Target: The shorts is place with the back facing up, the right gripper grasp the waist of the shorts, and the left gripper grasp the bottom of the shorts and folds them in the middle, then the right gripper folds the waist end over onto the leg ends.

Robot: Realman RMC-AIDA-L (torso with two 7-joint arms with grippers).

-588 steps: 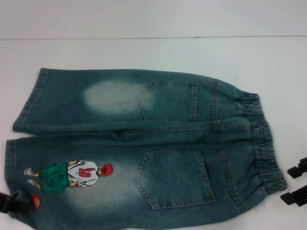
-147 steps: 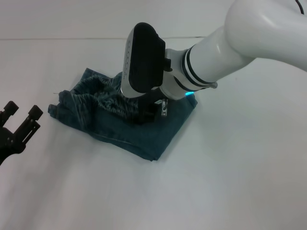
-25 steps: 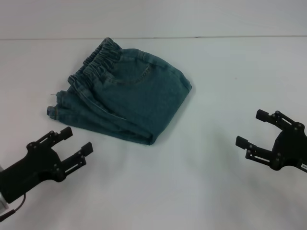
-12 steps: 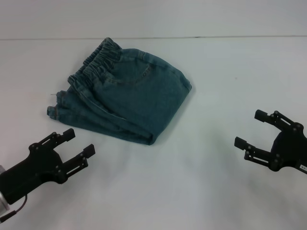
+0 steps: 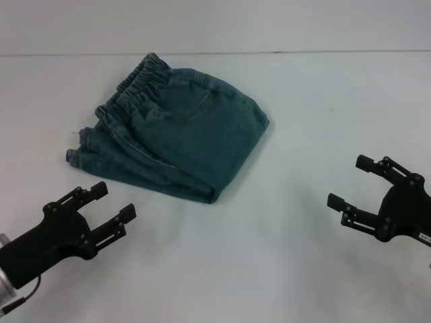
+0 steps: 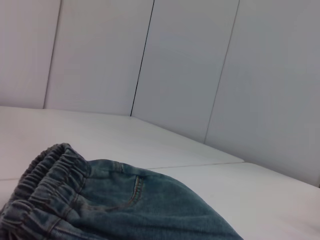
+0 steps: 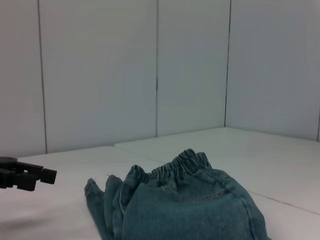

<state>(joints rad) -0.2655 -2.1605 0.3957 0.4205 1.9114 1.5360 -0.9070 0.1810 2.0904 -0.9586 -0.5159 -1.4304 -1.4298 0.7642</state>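
Shorts (image 5: 176,140) lie folded in a small bundle on the white table (image 5: 269,256), with the waist (image 5: 132,89) on top toward the far left. Near the left front, the left gripper (image 5: 101,210) has its fingers spread wide. On the right, the right gripper (image 5: 350,190) is spread wide too. Plain white wall panels (image 7: 100,70) stand behind.

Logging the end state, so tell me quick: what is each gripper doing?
Left gripper: open, holding nothing.
Right gripper: open, holding nothing.
Both off the shorts.

The shorts (image 5: 176,138) lie folded, their leg ends showing at the left (cartoon print hidden).
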